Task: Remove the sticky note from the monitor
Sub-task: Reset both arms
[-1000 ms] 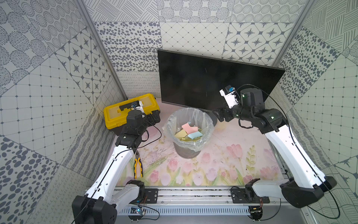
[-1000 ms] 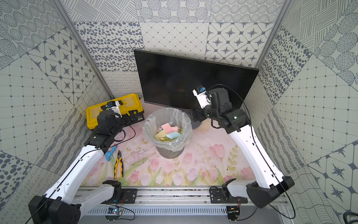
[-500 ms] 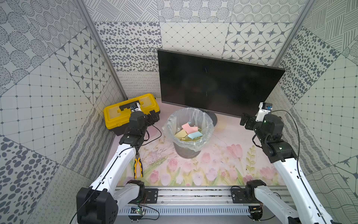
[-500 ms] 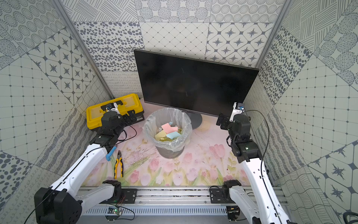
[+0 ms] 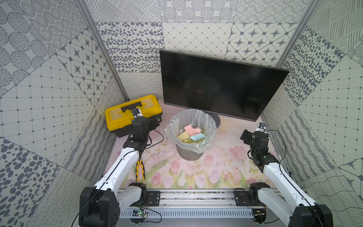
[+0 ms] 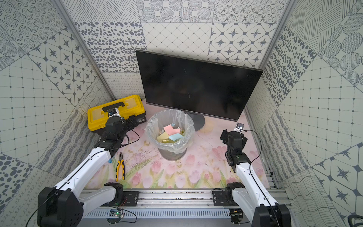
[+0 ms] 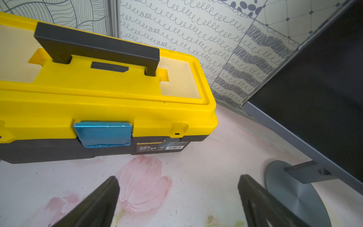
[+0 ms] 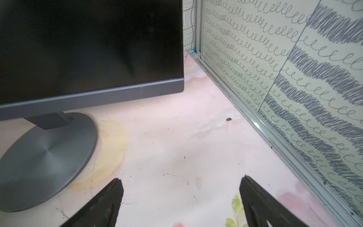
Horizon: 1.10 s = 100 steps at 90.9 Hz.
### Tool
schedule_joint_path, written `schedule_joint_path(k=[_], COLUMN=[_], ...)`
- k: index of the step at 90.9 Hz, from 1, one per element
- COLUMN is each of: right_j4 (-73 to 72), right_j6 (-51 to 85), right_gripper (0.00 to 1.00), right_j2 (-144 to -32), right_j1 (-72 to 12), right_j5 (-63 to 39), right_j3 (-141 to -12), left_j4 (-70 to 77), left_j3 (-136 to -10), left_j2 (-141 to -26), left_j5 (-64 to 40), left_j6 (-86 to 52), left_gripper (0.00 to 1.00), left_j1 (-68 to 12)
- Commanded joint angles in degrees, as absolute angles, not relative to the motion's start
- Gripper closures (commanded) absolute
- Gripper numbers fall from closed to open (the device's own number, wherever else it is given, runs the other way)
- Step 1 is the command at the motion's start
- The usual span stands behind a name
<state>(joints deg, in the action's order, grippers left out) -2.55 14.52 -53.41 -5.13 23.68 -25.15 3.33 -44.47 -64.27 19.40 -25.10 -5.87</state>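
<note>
Both grippers hang empty, jaws spread as wide as they go. In both top views the left gripper [image 5: 155,121] sits just in front of the yellow toolbox [image 5: 125,114]. The right gripper [image 5: 245,135] is low over the floral mat [image 5: 196,171] near the right wall. Each is well apart from the monitor [image 5: 220,88], whose black screen shows no paper anywhere. Pink, yellow and blue sticky notes [image 5: 189,127] lie in the lined bin [image 5: 188,154] just in front of it. To my eye the peeling and dropping is done, and what comes next is little more than parking the arms.

From the left wrist, the left gripper [image 7: 176,178] has only mat between its fingers, with the toolbox ahead and the monitor's edge off to one side.

From the right wrist, the right gripper [image 8: 180,179] likewise touches nothing. The monitor's lower corner and round base are near, and the glass there is bare too.
</note>
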Motion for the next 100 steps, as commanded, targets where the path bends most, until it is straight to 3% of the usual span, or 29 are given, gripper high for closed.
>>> schedule_joint_path(k=[1,20,36,64,72,100], right_j4=[-15.66,-31.6,-38.17,-58.07,-47.42,-47.96], right_j6=[10.51,15.57,7.31,4.47,2.71,2.23], right_gripper=[0.03,0.03,0.03,0.03,0.03,0.03], right_j2=[-57.65,-67.33,-76.0,-89.65,-88.46,-88.77], right_j1=[-4.92,-1.08,-0.67,-0.79,-0.75,-0.79], right_j5=[23.76,17.82,12.34,4.37,0.16,-0.53], right_j3=[-24.51,-21.29,-22.25,-18.74,-23.04,-23.49], left_j4=[7.38,8.39,8.25,9.4,10.08,13.66], left_j3=[-43.8,-42.77,-42.43,-39.96,-38.4,-33.11], left_j2=[-64.84,-64.37,-63.91,-63.4,-63.66,-65.38], left_j5=[20.78,20.85,19.24,15.96,15.09,15.68], left_j6=[-27.24,-28.69,-26.76,-21.42,-19.25,-8.97], left_gripper=[0.01,0.01,0.01,0.01,0.01,0.01], left_j1=[-5.54,-5.55,-5.49,-5.51,-5.53,-5.53])
